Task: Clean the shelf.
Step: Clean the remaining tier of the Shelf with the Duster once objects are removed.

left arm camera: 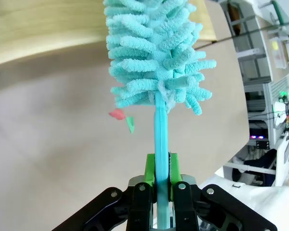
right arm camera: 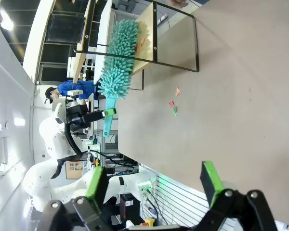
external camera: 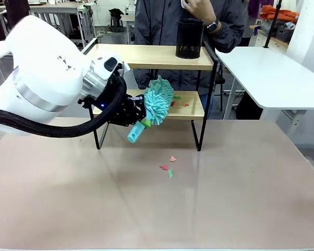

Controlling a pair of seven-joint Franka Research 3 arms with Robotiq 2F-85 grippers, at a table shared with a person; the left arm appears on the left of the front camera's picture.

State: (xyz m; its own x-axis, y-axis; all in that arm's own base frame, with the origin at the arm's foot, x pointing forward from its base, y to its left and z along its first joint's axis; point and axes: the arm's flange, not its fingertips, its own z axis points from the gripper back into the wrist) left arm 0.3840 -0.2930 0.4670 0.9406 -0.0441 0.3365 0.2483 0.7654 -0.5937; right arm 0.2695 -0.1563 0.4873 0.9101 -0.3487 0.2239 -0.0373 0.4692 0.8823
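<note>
The shelf [external camera: 146, 56] stands at the table's far side, two light boards in a black frame. My left gripper [external camera: 141, 122] is shut on the handle of a teal fluffy duster [external camera: 159, 100], whose head rests at the front edge of the lower board. In the left wrist view the green pads [left arm camera: 150, 169] clamp the duster handle [left arm camera: 160, 134] and the head [left arm camera: 154, 53] reaches the board [left arm camera: 38, 29]. Red and green paper scraps [external camera: 179, 102] lie on the lower board; more scraps [external camera: 167, 166] lie on the table. My right gripper [right arm camera: 154, 180] is open above the table with nothing in it.
A black mesh cup [external camera: 189, 37] stands on the top board, with a person [external camera: 162, 21] right behind the shelf, one hand raised. White tables [external camera: 272, 73] stand to the right and beyond. The brown table [external camera: 225, 198] spreads wide in front.
</note>
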